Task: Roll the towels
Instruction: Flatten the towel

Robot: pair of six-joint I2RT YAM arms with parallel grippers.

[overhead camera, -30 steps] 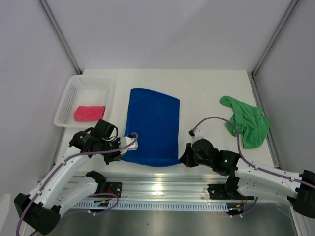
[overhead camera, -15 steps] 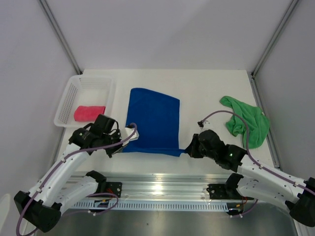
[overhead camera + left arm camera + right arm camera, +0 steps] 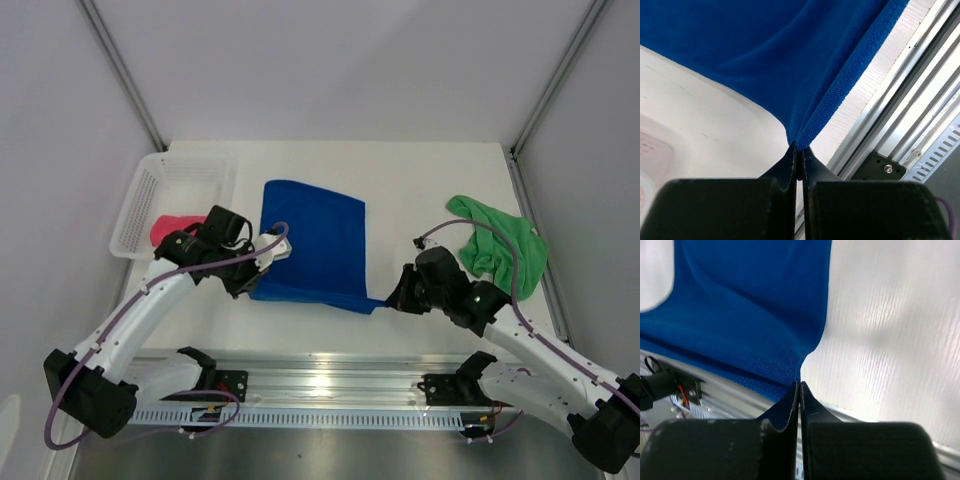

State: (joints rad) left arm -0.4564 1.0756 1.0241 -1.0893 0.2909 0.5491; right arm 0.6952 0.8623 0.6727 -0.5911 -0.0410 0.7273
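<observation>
Three towels from above: pink towel [image 3: 166, 227] seemingly rolled in the basket [image 3: 138, 203], green towel [image 3: 506, 252] crumpled and untouched, blue towel [image 3: 314, 236] mid-table with near edge lifted; wrist views show left gripper [image 3: 798, 150] and right gripper [image 3: 799, 388] each clamping its corner.

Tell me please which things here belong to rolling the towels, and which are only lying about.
For the job: blue towel, near corners pinched by left gripper and right gripper; green towel, crumpled; pink-red towel, in the white basket.
Lying about: white basket; aluminium rail.
</observation>
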